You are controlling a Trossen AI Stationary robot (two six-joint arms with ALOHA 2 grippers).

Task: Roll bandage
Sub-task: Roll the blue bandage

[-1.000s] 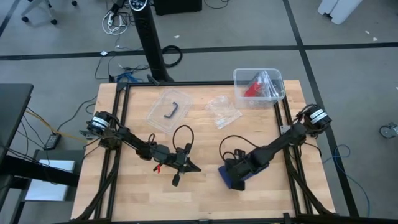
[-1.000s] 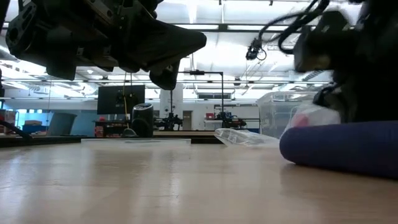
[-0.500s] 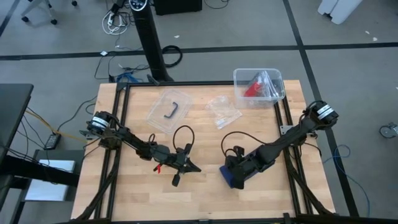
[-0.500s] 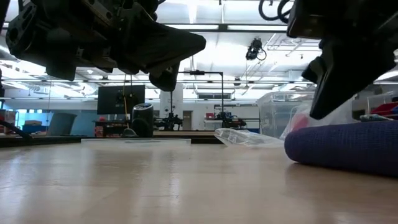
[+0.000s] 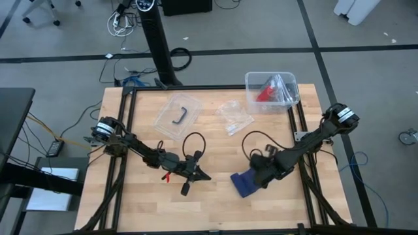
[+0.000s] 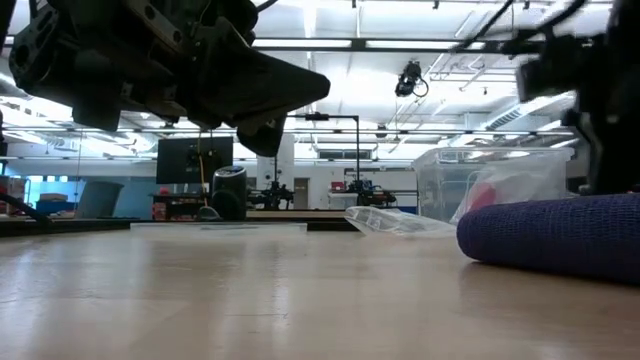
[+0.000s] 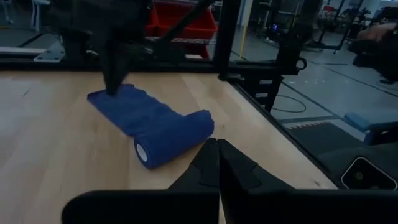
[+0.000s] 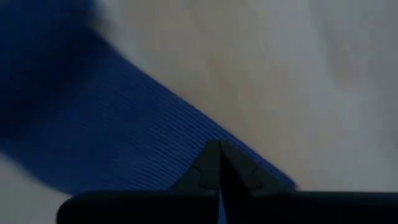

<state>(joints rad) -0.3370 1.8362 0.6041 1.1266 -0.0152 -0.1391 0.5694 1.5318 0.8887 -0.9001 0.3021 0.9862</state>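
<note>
Two closed grippers, nothing held: my right gripper (image 5: 260, 177) moves just above the bandage (image 5: 245, 185), near right of the table (image 5: 209, 140); left gripper (image 5: 196, 175) waits mid-table. I judge it soft, light, springy; I'd pin the flat tail.

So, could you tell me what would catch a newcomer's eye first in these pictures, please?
First, the dark blue bandage, partly rolled, near the table's front right with its loose end lying flat. The right hand, shut, sweeps above that loose end. The left hand hangs shut above the wood at front centre, and a clear tub with something red sits at the back right corner.
</note>
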